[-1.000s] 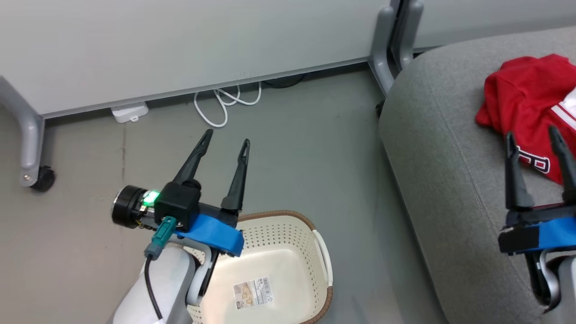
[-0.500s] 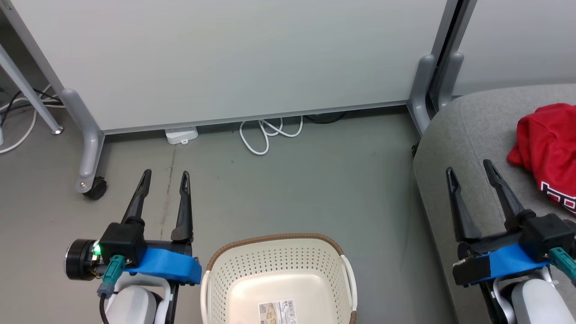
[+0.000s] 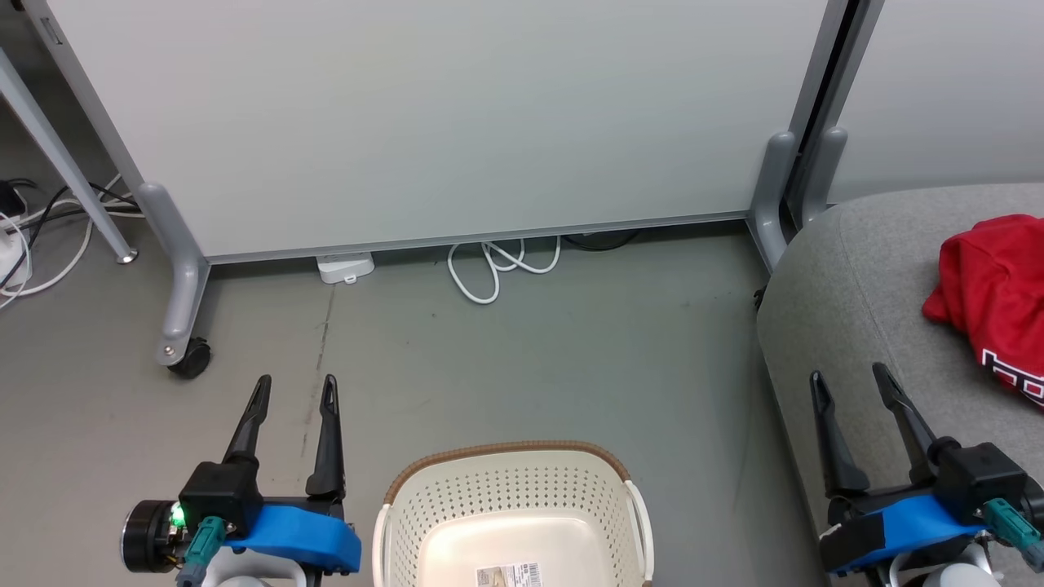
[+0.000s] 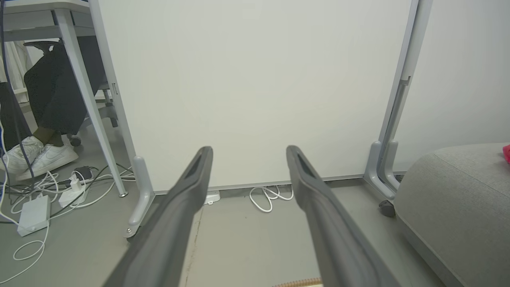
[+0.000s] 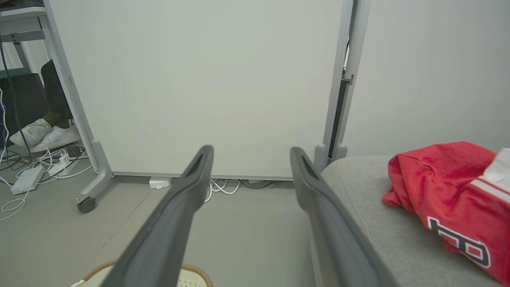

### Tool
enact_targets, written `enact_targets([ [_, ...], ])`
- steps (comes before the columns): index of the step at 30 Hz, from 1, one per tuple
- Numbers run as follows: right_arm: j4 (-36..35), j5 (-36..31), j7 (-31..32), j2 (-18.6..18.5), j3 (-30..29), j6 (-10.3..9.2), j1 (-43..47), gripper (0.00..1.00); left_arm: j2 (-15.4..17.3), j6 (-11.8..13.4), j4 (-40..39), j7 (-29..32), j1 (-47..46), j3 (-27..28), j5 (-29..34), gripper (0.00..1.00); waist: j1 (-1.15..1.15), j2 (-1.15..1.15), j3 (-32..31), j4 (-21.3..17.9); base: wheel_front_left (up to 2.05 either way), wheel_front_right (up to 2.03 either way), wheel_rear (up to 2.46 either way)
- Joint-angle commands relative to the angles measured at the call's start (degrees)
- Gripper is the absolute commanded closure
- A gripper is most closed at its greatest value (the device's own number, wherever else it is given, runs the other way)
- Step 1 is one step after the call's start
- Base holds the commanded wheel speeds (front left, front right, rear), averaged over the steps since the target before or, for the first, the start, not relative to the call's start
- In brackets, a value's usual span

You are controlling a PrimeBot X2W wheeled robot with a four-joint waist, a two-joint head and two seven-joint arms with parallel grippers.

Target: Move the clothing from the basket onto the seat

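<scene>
The cream perforated basket [image 3: 510, 497] with a brown rim band stands on the floor at the bottom centre, holding no garment, its sticker [image 3: 507, 575] showing inside. Red clothing [image 3: 995, 289] with white lettering lies on the grey seat [image 3: 848, 310] at the right; in the right wrist view the red jersey [image 5: 442, 187] shows its own white panel and stripe. My left gripper [image 3: 294, 391] is open over the floor, left of the basket. My right gripper [image 3: 848, 383] is open beside the seat's near edge, holding nothing.
A pale partition panel [image 3: 457, 122] on grey wheeled legs [image 3: 183, 310] stands behind the basket, with a white cable coil [image 3: 497, 269] at its base. Cables and a power strip [image 4: 32, 211] lie at far left, near a seated person's white shoes [image 4: 40, 155].
The head camera has swung left and tilted up, so the basket and seat shifted in the picture. Both grippers drew back low, away from the clothing, staying open.
</scene>
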Motion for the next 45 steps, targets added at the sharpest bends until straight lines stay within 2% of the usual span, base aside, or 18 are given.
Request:
enact_targets([
  [1,0.2,0.3,-0.2,0.3,-0.4,0.01,1.0,0.00,-0.2,-0.4,0.0,-0.2,0.4,0.5,0.5,0.00,0.01,0.00,-0.1,0.0,0.00,0.00,0.00],
  [16,1.1,-0.1,-0.2,1.7,-1.7,0.01,2.4,0.00,-2.3,-2.4,-0.1,-0.2,1.2,3.5,2.9,0.00,0.01,0.00,-0.4,0.5,0.00,0.00,0.00],
  [17,1.3,0.1,0.0,1.4,-1.5,0.00,1.5,1.00,-2.3,-2.3,0.1,0.0,1.2,3.3,2.8,1.00,0.01,0.00,-0.4,0.5,0.00,0.00,0.00],
  [21,3.3,0.9,0.6,1.6,-1.7,0.00,1.6,1.00,-2.5,-2.4,2.0,0.7,2.2,3.6,2.0,1.00,0.01,0.00,-0.4,0.5,0.00,0.00,0.00],
  [45,2.8,26.9,7.0,2.1,-2.7,0.00,0.3,1.00,-2.6,-2.7,0.2,7.0,0.9,6.5,-23.8,1.00,0.01,0.00,-0.5,0.1,0.00,0.00,0.00],
])
